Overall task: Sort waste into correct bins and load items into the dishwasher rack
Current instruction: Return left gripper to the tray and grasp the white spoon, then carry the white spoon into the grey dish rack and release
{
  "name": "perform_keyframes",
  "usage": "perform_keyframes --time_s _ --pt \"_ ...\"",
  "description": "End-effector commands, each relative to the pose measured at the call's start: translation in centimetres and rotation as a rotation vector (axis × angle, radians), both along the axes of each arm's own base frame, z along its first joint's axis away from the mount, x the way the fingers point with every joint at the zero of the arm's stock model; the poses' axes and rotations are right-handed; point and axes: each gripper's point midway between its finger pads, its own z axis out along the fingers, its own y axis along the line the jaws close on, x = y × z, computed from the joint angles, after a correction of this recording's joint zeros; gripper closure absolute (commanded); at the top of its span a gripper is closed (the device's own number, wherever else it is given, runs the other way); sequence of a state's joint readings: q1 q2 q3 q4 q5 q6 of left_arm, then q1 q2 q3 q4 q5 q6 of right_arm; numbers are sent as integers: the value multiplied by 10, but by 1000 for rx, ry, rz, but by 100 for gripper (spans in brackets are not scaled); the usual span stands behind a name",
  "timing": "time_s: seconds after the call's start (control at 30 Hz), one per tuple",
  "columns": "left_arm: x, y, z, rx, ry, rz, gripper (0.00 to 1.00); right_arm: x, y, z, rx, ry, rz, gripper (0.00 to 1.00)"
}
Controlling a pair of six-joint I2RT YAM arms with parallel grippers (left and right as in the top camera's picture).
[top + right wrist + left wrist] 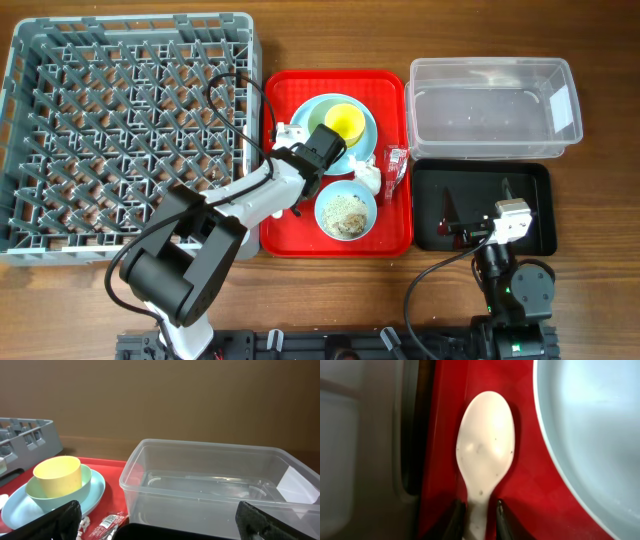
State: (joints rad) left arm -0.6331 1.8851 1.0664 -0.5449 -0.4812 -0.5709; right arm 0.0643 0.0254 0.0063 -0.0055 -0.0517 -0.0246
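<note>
A white spoon (485,445) lies on the red tray (445,435) beside the light blue plate (595,435). My left gripper (479,521) is down over the spoon's handle, its fingers close on either side, with a sliver of red showing by the right one. From overhead, the left gripper (296,140) is at the tray's left part. A yellow cup (344,121) stands in a pale green bowl (352,148) on the plate. My right gripper (160,525) hangs wide open over the black tray (530,200), holding nothing.
The grey rack (130,22) fills the left. A small blue bowl (322,200) holds rice scraps. A white tissue (368,175) and a red wrapper (396,165) lie by the red tray's right edge. The clear tub (490,62) stands behind the black tray.
</note>
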Motion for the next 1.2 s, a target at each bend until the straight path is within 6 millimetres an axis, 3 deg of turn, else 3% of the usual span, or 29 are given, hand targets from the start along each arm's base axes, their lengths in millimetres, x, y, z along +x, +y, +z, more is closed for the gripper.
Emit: perform_keyframes --time_s 0.0,0.1,0.4,0.8,0.97,1.07,1.17 --pt "-13 -10 -18 -42 74 -17 86 0 1 2 2 -6 6 0" --pt "-14 -13 -18 -47 73 -25 92 0 1 2 2 -6 6 0" --pt "-10 -17 -9 -64 48 -27 96 0 1 2 2 -6 6 0" --pt "6 -23 112 -214 -222 -66 96 0 1 2 2 -6 6 0" --pt "11 9 174 -76 -410 -78 95 0 1 2 1 -6 6 0" --pt "9 22 195 -66 -448 -84 96 0 1 2 2 -6 6 0" --pt "12 43 201 -49 -455 -45 96 0 1 2 2 -6 6 0"
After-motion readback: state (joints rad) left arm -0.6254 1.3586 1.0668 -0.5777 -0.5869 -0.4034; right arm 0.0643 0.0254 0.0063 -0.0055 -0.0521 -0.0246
